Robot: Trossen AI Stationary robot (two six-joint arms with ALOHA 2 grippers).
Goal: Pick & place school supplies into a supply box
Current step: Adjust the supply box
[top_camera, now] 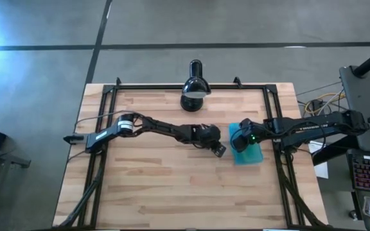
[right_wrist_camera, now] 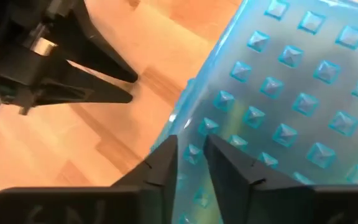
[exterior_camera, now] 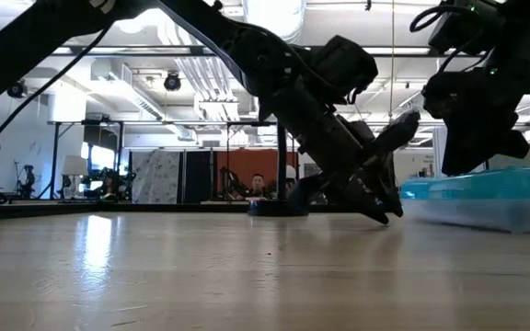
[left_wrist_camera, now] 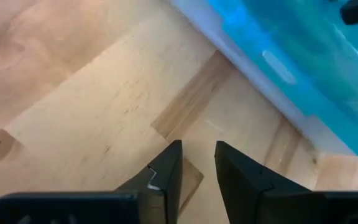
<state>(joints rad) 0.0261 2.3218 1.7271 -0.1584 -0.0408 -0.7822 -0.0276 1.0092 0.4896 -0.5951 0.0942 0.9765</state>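
Observation:
The supply box lies shut on the table's right half, its studded teal lid over a clear tray. No scissors, pens or markers show outside it. My right gripper is slightly open and points down over the lid near the box's left edge. My left gripper is slightly open with nothing between its fingers. It slants down to the bare wood just left of the box, with its tips close to the tabletop. My right gripper comes at the lid's left edge part from above with slightly open fingers. Whether the tips rest on the lid or hang just over it cannot be told. The box lies flat on the table.
A black desk lamp stands at the table's far edge, behind both grippers. A black metal frame runs along the table's sides. Bare wood stretches across the near half and the left side. People sit in the room beyond.

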